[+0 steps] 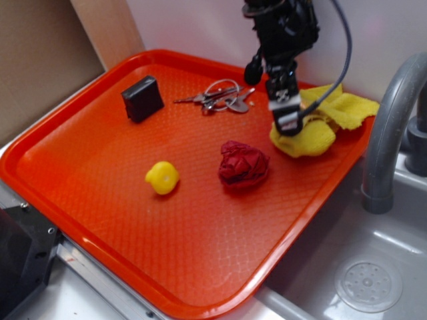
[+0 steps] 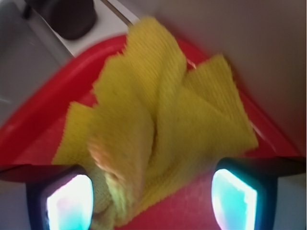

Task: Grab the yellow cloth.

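Note:
The yellow cloth (image 1: pixel 320 123) lies bunched at the right rim of the red tray (image 1: pixel 80 167). In the wrist view the cloth (image 2: pixel 163 124) fills the middle, its folds running down between my two fingers. My gripper (image 1: pixel 288 110) is low over the cloth's left part, right above it. In the wrist view the gripper (image 2: pixel 152 201) is open, its glowing pads wide apart. The left pad (image 2: pixel 69 203) is close against a fold, and the right pad (image 2: pixel 235 199) is over bare tray.
On the tray are a dark red wad (image 1: pixel 243 167), a small round yellow object (image 1: pixel 162 177), a black box (image 1: pixel 142 99) and a bunch of keys (image 1: pixel 220 99). A grey faucet (image 1: pixel 387 133) and sink (image 1: pixel 367 267) are to the right. A wall stands behind.

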Action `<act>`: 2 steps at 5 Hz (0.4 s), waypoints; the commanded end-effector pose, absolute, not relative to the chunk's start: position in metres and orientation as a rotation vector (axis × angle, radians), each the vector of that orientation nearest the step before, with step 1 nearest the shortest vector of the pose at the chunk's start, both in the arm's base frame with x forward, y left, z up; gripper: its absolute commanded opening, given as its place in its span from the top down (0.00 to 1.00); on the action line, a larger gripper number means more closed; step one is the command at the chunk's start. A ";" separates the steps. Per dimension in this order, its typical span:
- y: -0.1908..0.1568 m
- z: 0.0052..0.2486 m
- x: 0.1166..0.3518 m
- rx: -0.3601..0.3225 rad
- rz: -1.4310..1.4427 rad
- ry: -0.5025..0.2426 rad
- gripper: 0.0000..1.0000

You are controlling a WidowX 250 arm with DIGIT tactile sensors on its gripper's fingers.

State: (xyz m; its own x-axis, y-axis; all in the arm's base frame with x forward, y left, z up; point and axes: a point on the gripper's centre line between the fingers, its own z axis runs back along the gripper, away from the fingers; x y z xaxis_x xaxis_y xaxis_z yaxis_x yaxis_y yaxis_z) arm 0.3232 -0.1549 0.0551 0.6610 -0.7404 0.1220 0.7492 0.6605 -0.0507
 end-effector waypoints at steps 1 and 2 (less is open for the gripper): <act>-0.193 0.070 0.294 -0.155 -0.923 -0.166 0.00; -0.196 0.067 0.295 -0.164 -0.919 -0.160 0.00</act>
State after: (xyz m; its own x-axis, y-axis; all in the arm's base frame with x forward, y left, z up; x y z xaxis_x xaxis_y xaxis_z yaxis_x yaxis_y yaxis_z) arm 0.3062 -0.1717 0.0435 0.6423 -0.7517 0.1496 0.7663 0.6341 -0.1036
